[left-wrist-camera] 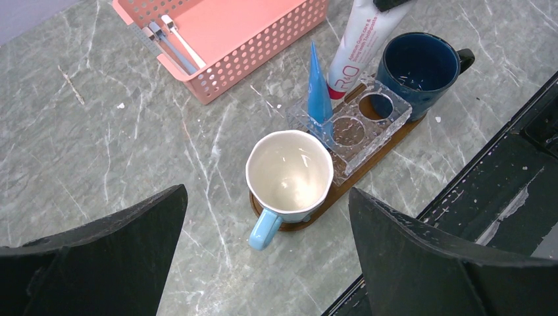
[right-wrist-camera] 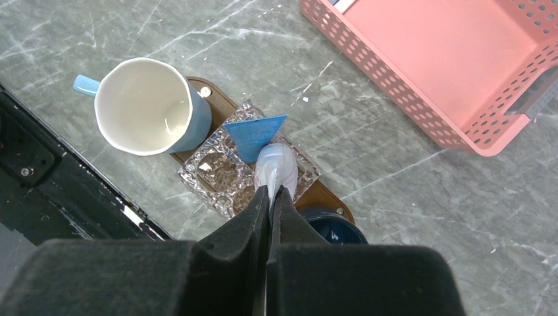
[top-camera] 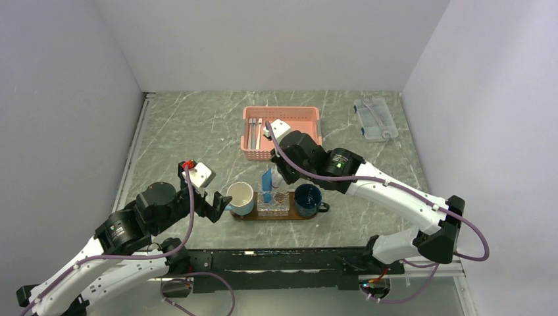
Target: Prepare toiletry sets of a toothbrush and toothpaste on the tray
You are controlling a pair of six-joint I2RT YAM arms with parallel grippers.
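Observation:
The dark wooden tray (top-camera: 250, 216) (left-wrist-camera: 388, 153) lies near the front edge and carries a clear holder (left-wrist-camera: 358, 125) (right-wrist-camera: 217, 171). A blue toothpaste (top-camera: 266, 181) (left-wrist-camera: 319, 92) (right-wrist-camera: 253, 135) stands in the holder, flat end up. My right gripper (right-wrist-camera: 270, 191) hangs above the holder, shut on the flat end of a white toothpaste tube (top-camera: 278, 181) (left-wrist-camera: 360, 39) (right-wrist-camera: 276, 171) whose cap points down at the holder. My left gripper (top-camera: 220, 204) (left-wrist-camera: 266, 189) is open and empty, left of the tray. Toothbrushes (top-camera: 255, 131) (left-wrist-camera: 171, 43) lie in the pink basket.
On the tray's left end sits a white mug with a light blue handle (top-camera: 241, 196) (left-wrist-camera: 289, 172) (right-wrist-camera: 145, 105), and on its right end a dark blue mug (top-camera: 307, 199) (left-wrist-camera: 421, 66). Behind them is the pink basket (top-camera: 283, 113) (right-wrist-camera: 421, 99). A clear plastic box (top-camera: 375, 120) lies far right.

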